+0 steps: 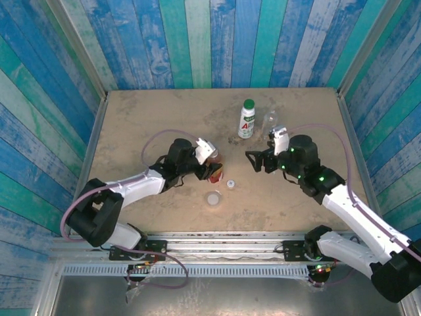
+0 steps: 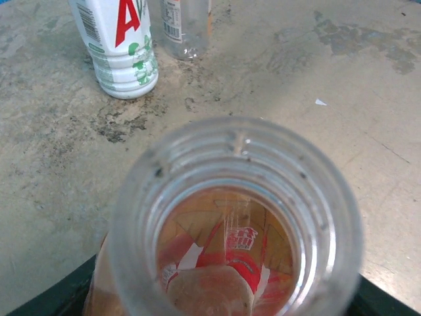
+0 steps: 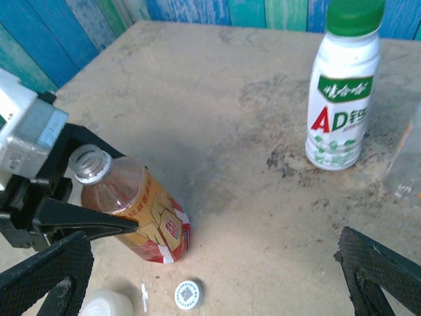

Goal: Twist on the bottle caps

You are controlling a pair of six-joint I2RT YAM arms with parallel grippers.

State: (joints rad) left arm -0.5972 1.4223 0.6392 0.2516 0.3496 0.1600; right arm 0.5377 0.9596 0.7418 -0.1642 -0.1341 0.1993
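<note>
The walls (image 1: 197, 39) are weathered planks striped in blue, teal and pale green. The tabletop (image 1: 151, 118) is mottled beige with dark stains. 1 bottle (image 3: 342, 99) is white, with a green cap (image 3: 355, 14), a green band and red-and-green lettering. The amber-drink bottle (image 3: 141, 210) has a red, white and tan label. 2 loose caps are pale: a greyish cap (image 1: 213, 198) and a white cap (image 3: 188, 294). The right gripper (image 1: 258, 160) is black.

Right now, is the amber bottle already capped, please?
No: the amber bottle is held in the left gripper with its threaded neck bare and its mouth open.
</note>
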